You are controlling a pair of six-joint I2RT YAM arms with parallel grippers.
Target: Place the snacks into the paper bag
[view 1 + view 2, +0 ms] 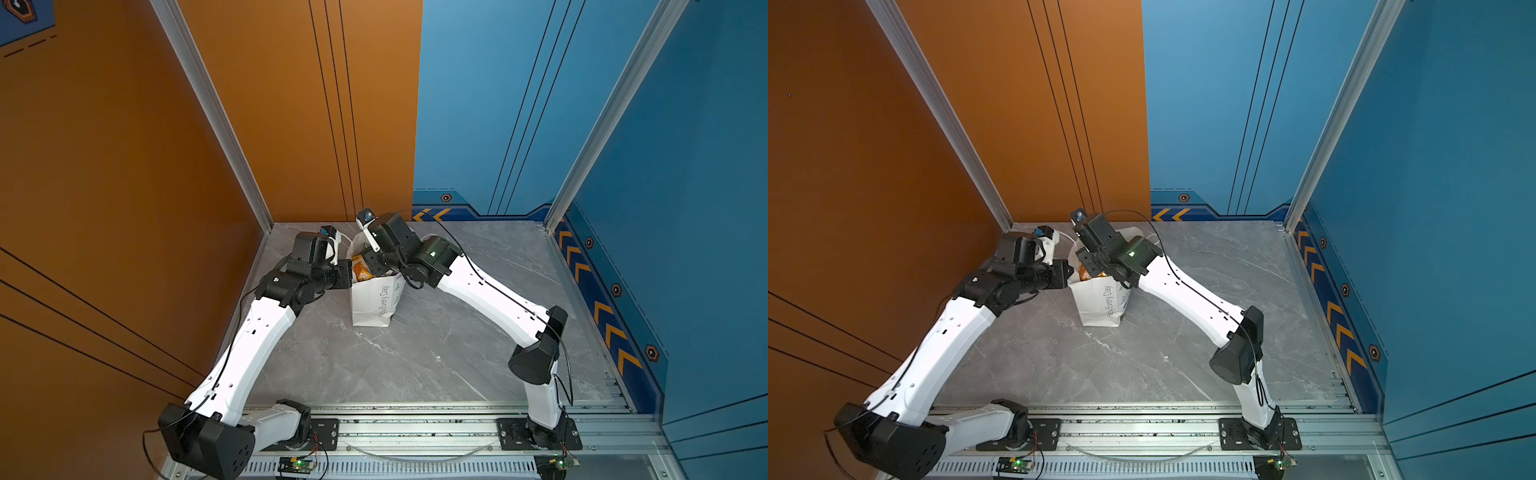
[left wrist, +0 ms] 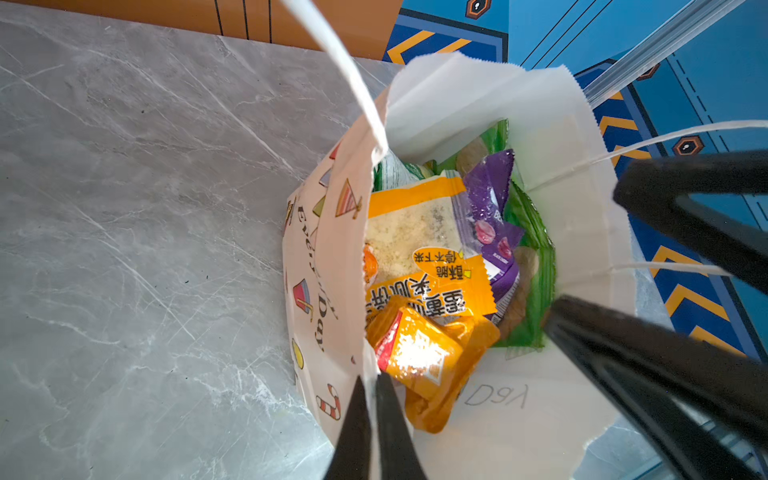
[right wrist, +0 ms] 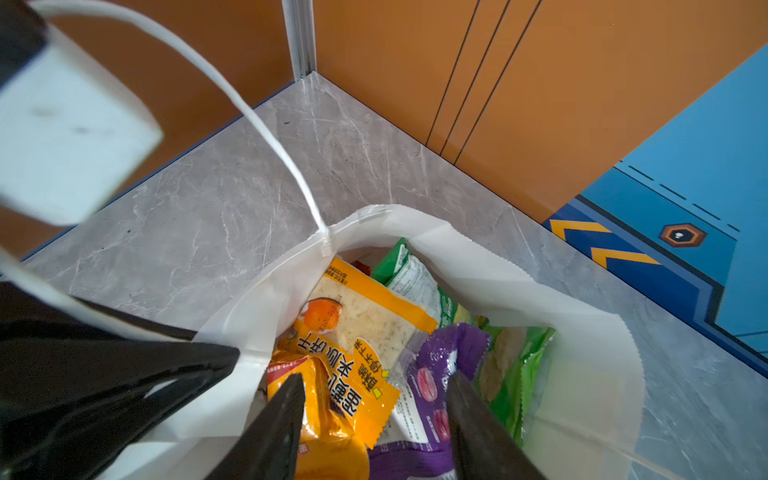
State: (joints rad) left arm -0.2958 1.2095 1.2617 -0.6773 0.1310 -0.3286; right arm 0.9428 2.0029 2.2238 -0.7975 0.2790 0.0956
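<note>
The white paper bag [image 1: 374,305] [image 1: 1100,305] stands upright at the back of the table. My left gripper [image 2: 370,380] [image 1: 347,274] is shut on the bag's near rim, holding the mouth wide. Several snacks lie inside: a small orange packet [image 2: 419,353] [image 3: 324,415] on top, a yellow packet [image 2: 415,232] [image 3: 365,320], a purple one [image 2: 486,208] [image 3: 436,365] and a green one [image 2: 536,249] [image 3: 515,365]. My right gripper [image 3: 376,376] [image 1: 374,266] hangs open in the bag's mouth just above the orange and purple packets, holding nothing.
The bag's cord handles [image 2: 345,70] [image 3: 249,116] loop up near both grippers. The orange wall [image 1: 291,124] and a corner post [image 3: 301,37] stand close behind the bag. Grey marble tabletop [image 1: 415,357] stretches to the front rail [image 1: 415,428].
</note>
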